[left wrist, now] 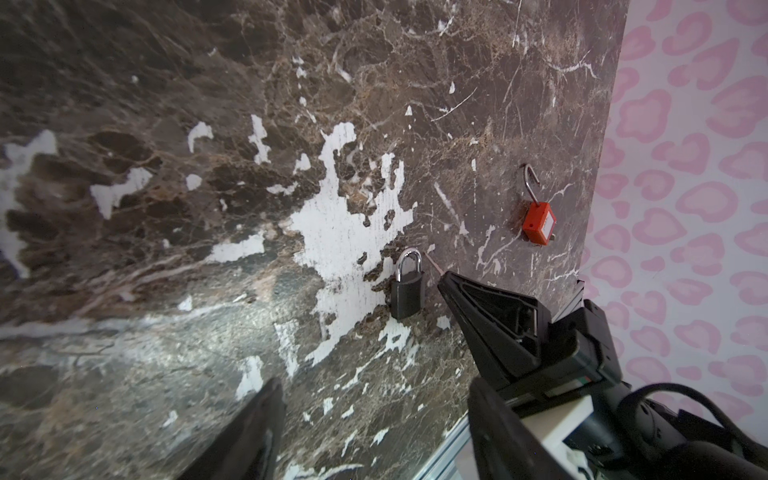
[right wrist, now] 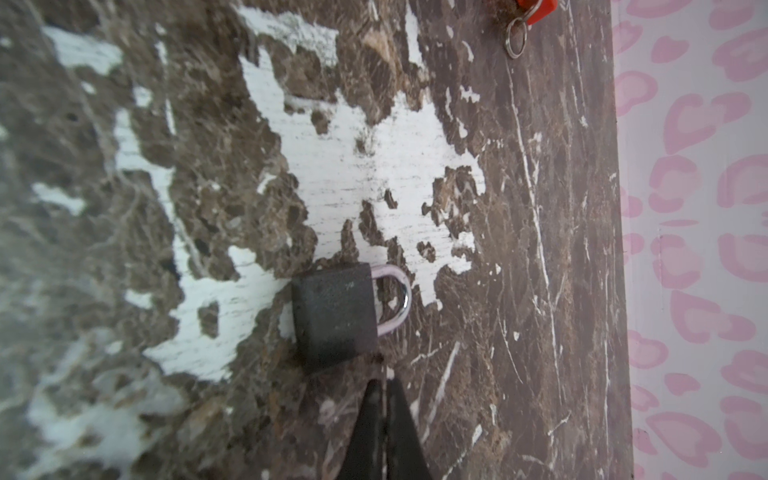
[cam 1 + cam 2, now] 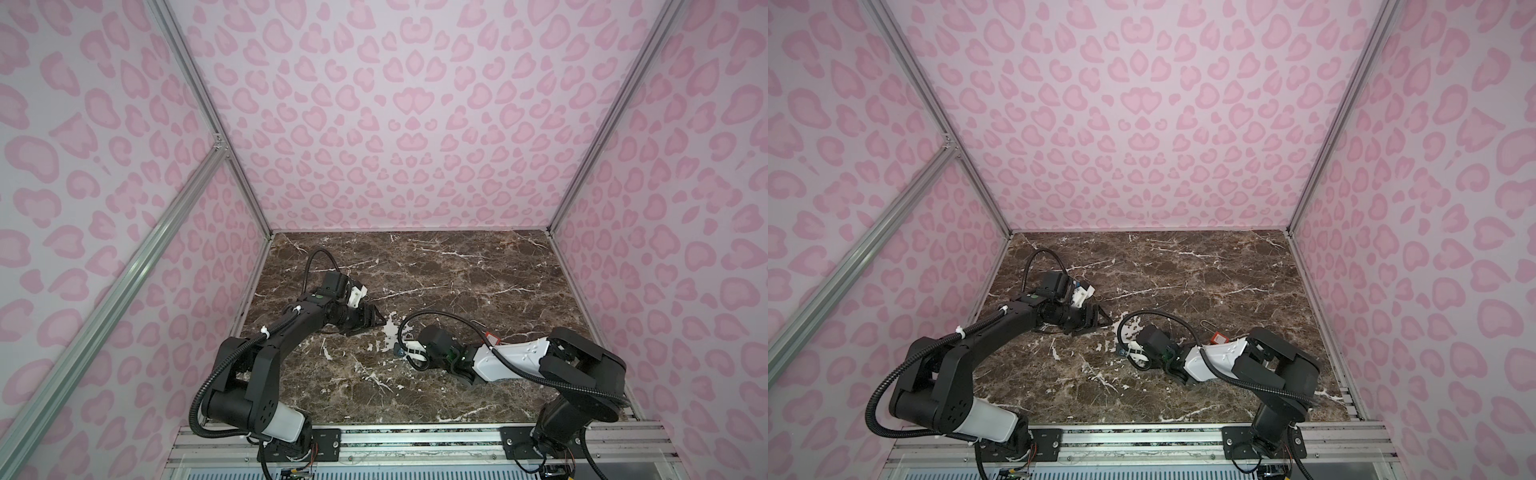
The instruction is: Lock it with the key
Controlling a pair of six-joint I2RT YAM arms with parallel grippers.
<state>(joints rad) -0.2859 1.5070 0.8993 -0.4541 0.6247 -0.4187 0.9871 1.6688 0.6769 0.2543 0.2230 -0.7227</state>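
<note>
A black padlock (image 2: 334,313) with its shackle shut lies on the marble table (image 2: 124,249). My right gripper (image 2: 384,386) is shut, its tips just short of the lock's body corner, with nothing visibly held. In both top views that gripper (image 3: 465,376) (image 3: 1180,376) hangs under the right arm, which hides the black padlock. A red padlock (image 1: 539,222) lies farther off with its shackle (image 1: 532,178) swung open. A metal key ring (image 2: 515,37) sits at its base; the key itself I cannot make out. My left gripper (image 1: 374,399) hovers open and empty, well short of the black padlock (image 1: 407,291).
Pink patterned walls (image 3: 415,124) enclose the table on three sides, and the red padlock (image 3: 1218,337) lies near the right one. An aluminium rail (image 3: 415,436) runs along the front edge. White worn patches (image 1: 345,232) mark the tabletop around the black padlock.
</note>
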